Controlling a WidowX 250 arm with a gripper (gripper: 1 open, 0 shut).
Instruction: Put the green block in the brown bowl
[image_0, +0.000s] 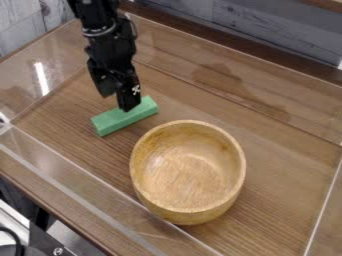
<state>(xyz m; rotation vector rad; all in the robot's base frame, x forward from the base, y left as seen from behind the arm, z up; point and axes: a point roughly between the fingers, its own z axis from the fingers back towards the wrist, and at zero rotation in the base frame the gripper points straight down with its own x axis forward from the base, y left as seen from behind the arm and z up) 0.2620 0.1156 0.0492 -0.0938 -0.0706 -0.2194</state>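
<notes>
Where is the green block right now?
The green block lies on the table, left of centre in the camera view, just up-left of the brown bowl, under the open gripper.

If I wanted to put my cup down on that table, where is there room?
Bare wood lies right of the bowl toward the back wall, and along the left edge. It is crowded where the claw hangs over the block, just left of the bowl.

No readable text

No lettering, label, brand, number or sign can be read on any surface in this view.
</notes>
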